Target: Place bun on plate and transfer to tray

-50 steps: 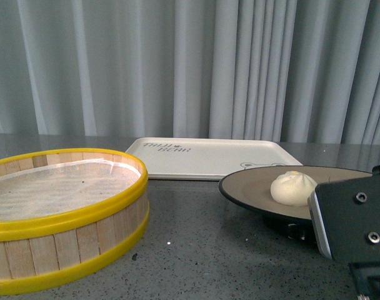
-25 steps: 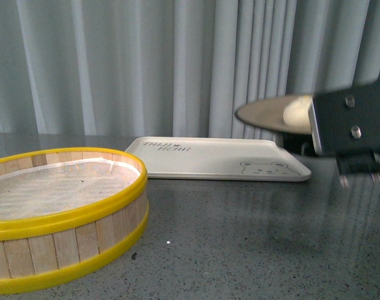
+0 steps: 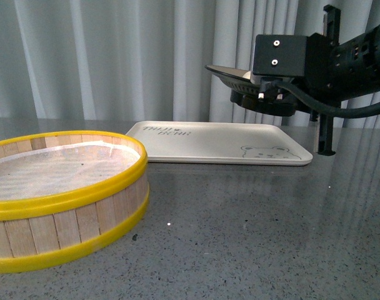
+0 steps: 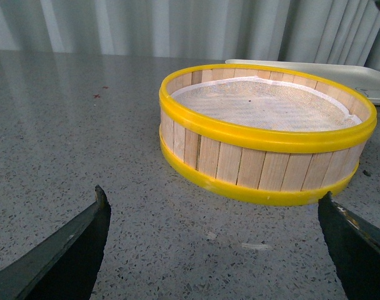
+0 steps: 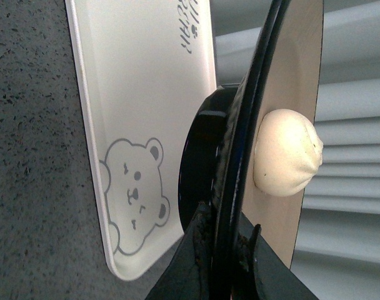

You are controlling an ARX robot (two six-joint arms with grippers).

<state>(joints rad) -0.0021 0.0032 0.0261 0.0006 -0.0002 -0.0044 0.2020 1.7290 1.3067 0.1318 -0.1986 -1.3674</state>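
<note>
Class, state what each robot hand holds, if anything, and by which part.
The right hand grips the plate by its black rim, with the bun resting on it. The left hand is open and holds nothing.

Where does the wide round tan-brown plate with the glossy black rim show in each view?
Front view: the tan-brown plate is upper right, held in the air.
Left wrist view: not in it.
Right wrist view: the plate is seen edge-on, with the small cream-white bun on its tan face.
Shared landmark: the flat cream-white plastic tray, in all three views.
</note>
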